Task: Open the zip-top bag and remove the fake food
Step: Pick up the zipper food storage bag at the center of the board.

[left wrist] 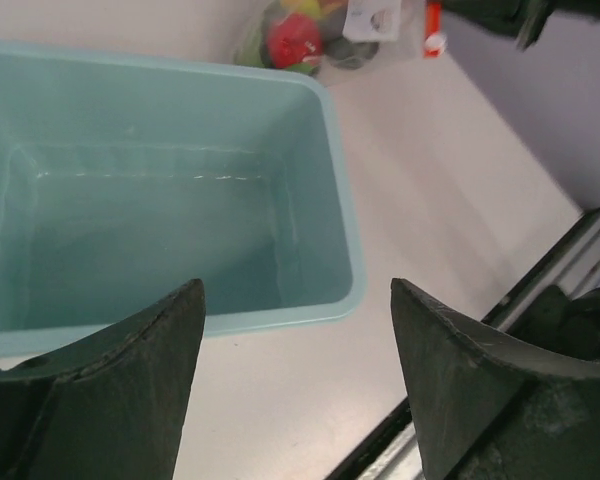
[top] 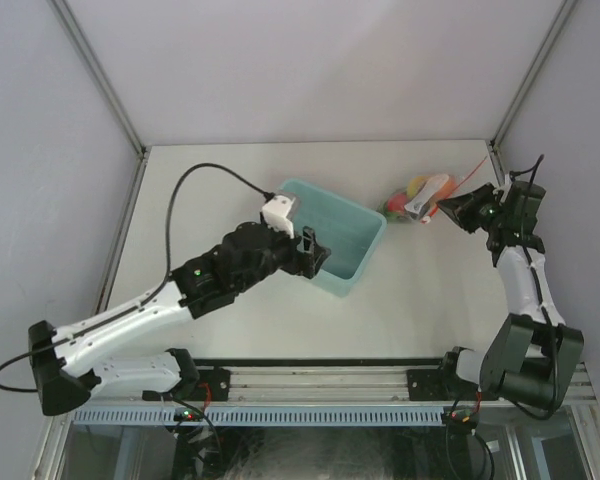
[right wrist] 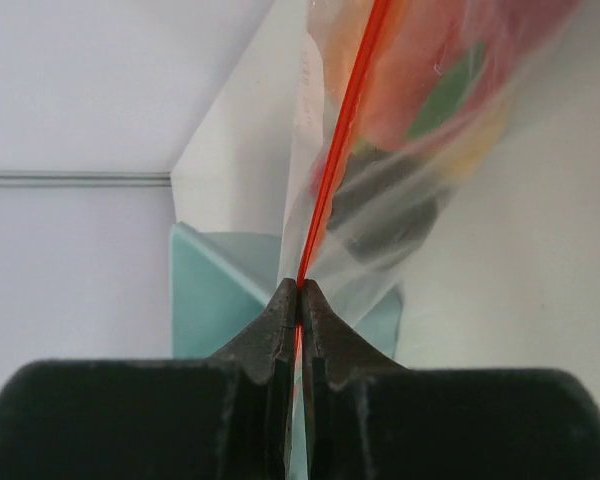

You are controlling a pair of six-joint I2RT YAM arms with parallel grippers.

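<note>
The clear zip-top bag (top: 420,197) hangs at the back right with its orange-red zip strip (right wrist: 342,140) running up from my right gripper (right wrist: 299,285), which is shut on that strip's edge. The fake food (right wrist: 420,110) shows blurred through the plastic as red, green, yellow and dark pieces; in the left wrist view the bag (left wrist: 310,35) shows a red piece. My right gripper also shows from above (top: 450,212). My left gripper (top: 318,256) is open and empty over the near right corner of the teal bin (top: 365,222), its fingers (left wrist: 130,380) wide apart.
The light teal bin (left wrist: 340,220) stands mid-table, nothing visible inside it. The table's near edge with the metal rail (left wrist: 480,380) lies well on the near side of my left gripper. Grey walls close the back and both sides.
</note>
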